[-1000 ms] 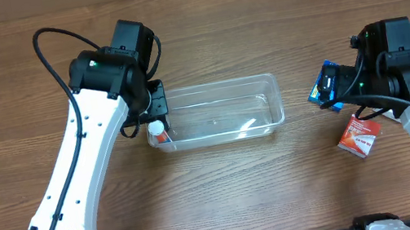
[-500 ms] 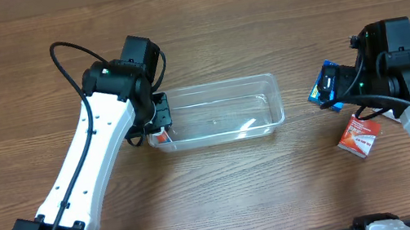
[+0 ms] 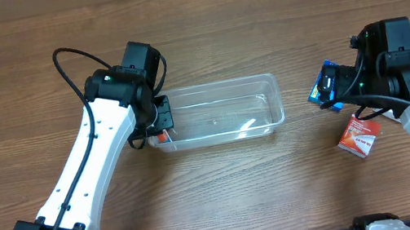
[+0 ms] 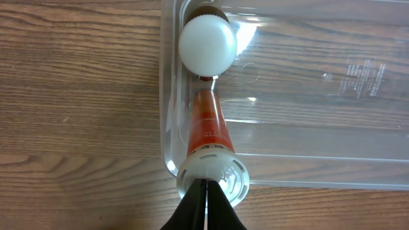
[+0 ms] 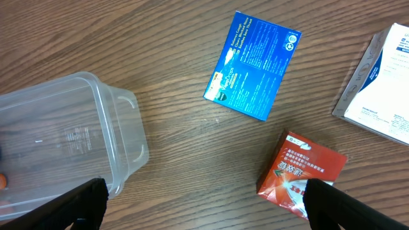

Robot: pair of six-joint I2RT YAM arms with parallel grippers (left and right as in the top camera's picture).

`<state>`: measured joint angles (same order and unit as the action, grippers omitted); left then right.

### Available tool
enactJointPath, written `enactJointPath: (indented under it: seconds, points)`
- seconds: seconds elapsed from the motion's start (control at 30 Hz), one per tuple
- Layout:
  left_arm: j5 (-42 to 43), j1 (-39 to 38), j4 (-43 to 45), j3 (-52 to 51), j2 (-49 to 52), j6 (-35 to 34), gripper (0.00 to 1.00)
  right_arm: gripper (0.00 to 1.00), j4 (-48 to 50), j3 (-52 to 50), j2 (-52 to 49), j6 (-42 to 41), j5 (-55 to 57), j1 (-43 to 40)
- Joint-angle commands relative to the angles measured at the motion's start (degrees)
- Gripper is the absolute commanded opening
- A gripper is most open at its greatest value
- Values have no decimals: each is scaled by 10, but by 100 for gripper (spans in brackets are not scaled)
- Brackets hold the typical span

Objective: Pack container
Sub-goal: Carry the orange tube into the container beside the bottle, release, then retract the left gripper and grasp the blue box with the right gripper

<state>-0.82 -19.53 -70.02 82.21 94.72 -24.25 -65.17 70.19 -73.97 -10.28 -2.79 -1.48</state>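
The container (image 3: 221,85) is a clear, glossy plastic tub, rectangular with rounded corners and a raised rim. It lies lengthwise in the middle of the wood-grain table (image 3: 226,194).

The left gripper (image 3: 157,116) hangs over the container's left end. In the left wrist view its black fingers are pressed together to a thin slit and hold nothing. Their tips sit at the near left corner, just over the white cap of a bottle (image 4: 208,128). The bottle stands upright inside by the short left wall; it has an orange label and a smooth white rounded cap. From overhead only a sliver of orange shows under the arm.

The right gripper (image 3: 331,85) is well off the container's right end, with its jaws spread wide and empty. The right wrist view shows that end's rounded corner and moulded lip at its left edge. Beyond the container's right end lie a flat blue box (image 5: 252,67), a red box (image 5: 300,172) and a white box (image 5: 383,89). The white box cannot be made out from overhead.
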Motion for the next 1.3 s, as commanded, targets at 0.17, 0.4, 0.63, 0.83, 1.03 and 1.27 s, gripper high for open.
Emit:
enactJointPath:
  seconds: [0.17,0.4,0.63,0.83,1.03,1.27]
  points:
    - [8,-4,-21,34,15,19,16,100,3,19,12,0,-3,-2]
    - [-47,15,-76,157,15,25,44,100,-4,19,12,0,-3,-2]
    - [-10,207,-72,189,-18,13,56,100,2,163,-24,-50,98,-4]
    - [-7,229,-72,188,-18,27,56,100,10,165,-231,-64,50,-50]
    - [-7,229,-66,188,-18,26,60,100,19,164,-381,-50,51,-51]
    - [-6,229,-64,188,-17,26,60,100,31,156,-446,-47,50,-51]
